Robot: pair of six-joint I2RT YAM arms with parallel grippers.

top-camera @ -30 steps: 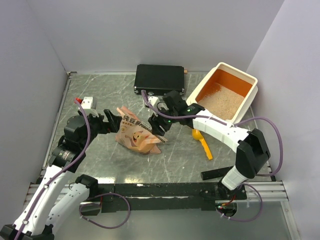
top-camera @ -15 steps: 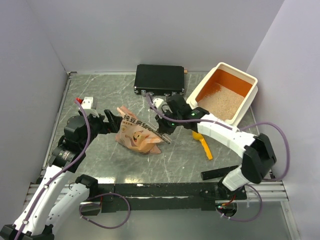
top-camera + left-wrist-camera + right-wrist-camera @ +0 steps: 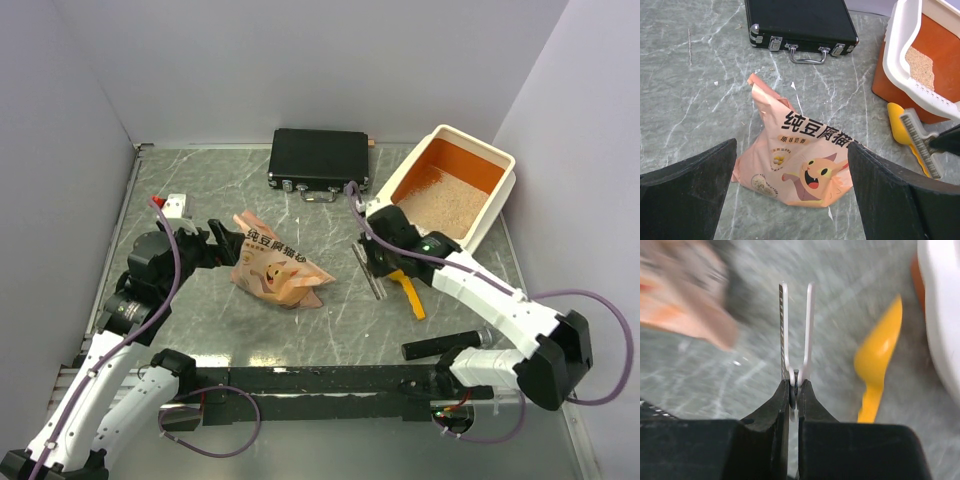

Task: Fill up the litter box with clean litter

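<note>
- Right gripper (image 3: 796,286): nearest the bases; fingers pressed together on a grey clip-like thing; it hangs low over the table (image 3: 200,180), between bag and scoop, touching neither as far as I can see.
- Scoop (image 3: 408,285): yellow; flat on the table just right of that gripper, just before the box's near end; not held; I cannot tell whether any litter is in it.
- Bag (image 3: 272,268): crumpled, printed, slumped on its side mid-table; no gripper holds it; I cannot see whether it is open, or what is left inside.
- Left gripper (image 3: 222,243): fingers spread wide, empty; aimed at the bag's left edge and just beside it; no contact that I can make out.
- Box (image 3: 478,143): far right, set at an angle; cream rim, orange inside.
- Litter (image 3: 440,205): a tan bed over the near half of the box floor; the far half shows bare orange.
- Case (image 3: 320,157): black, shut, at the far edge; no part in the job.
- Progress, as I judge it: the fill is partly done; left to do is to take up the bag or scoop, add more litter, and cover the bare far half.
</note>
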